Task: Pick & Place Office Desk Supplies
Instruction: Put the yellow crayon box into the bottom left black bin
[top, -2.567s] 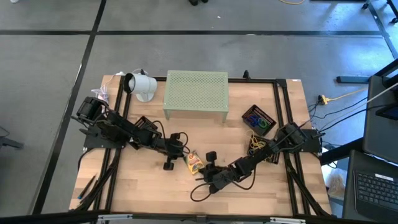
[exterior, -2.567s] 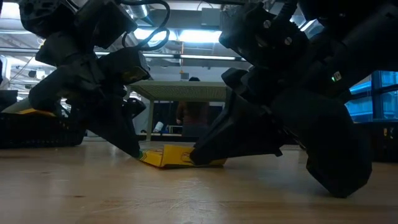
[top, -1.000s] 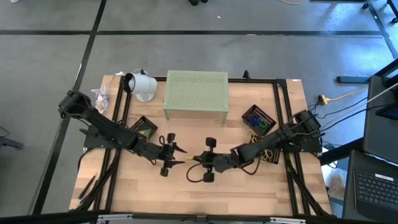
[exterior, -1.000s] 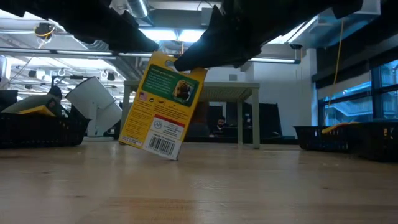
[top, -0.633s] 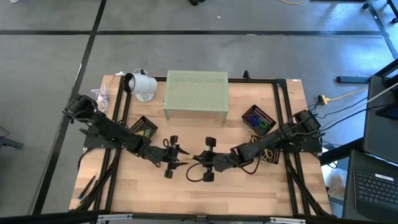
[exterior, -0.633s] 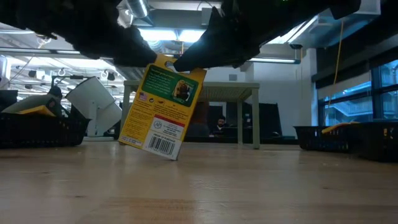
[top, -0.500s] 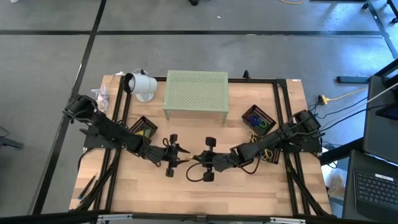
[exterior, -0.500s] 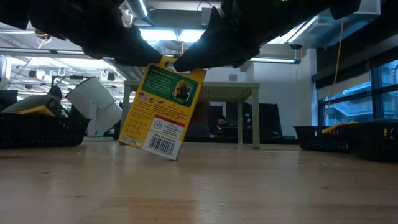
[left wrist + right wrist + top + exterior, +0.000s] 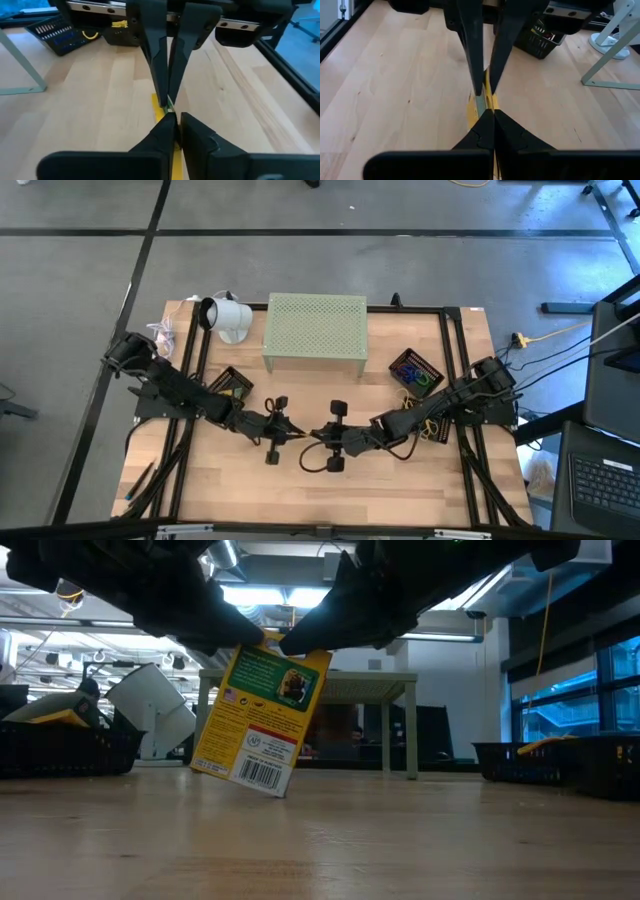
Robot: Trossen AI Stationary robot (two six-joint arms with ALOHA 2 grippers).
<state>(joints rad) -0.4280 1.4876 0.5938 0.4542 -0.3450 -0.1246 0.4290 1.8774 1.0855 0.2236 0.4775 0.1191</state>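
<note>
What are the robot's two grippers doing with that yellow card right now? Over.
Left gripper and right gripper both pinching the yellow card at its top edge. Card hanging tilted, off the table. Nothing in the way. Over.

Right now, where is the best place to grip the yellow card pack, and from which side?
Probably its top edge: the yellow card pack hangs tilted above the table, thin and flat, so fingers should close across its faces. Both the left gripper and right gripper pinch there, from opposite sides.
</note>
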